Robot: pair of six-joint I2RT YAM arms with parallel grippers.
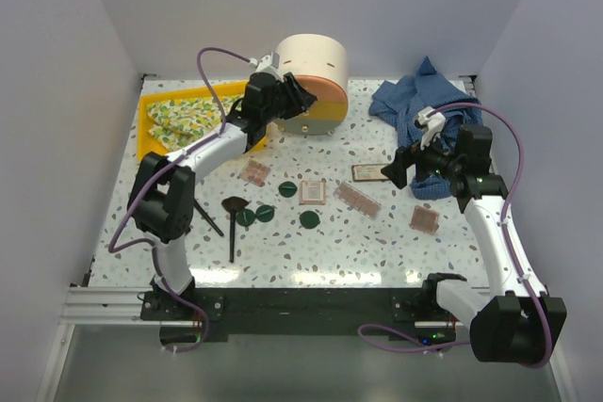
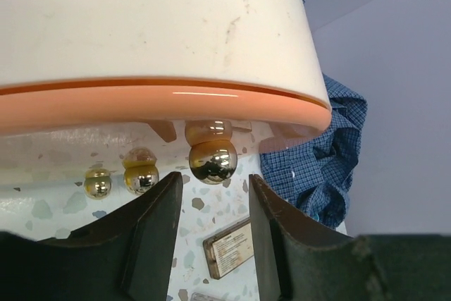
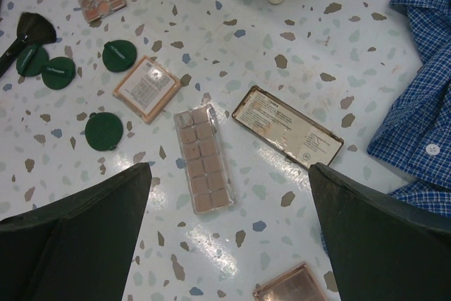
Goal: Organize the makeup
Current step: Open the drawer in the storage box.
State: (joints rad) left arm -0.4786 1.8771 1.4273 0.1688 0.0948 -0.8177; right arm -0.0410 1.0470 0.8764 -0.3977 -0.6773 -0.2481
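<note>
Left gripper, fingers half-spread and grasping nothing, aligns with the gold knob of the round box, presumably to open storage; right gripper hangs wide open above the palettes; green discs and brushes lie scattered on the bench.

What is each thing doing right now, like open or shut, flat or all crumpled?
left gripper, open and empty, tips at the gold ball
right gripper, wide open, empty
round cream box, upright, looks shut
blue cloth, crumpled
leaf cloth, bunched in the yellow tray
fan brush, lying flat
long palette, lying flat, pans up
</note>
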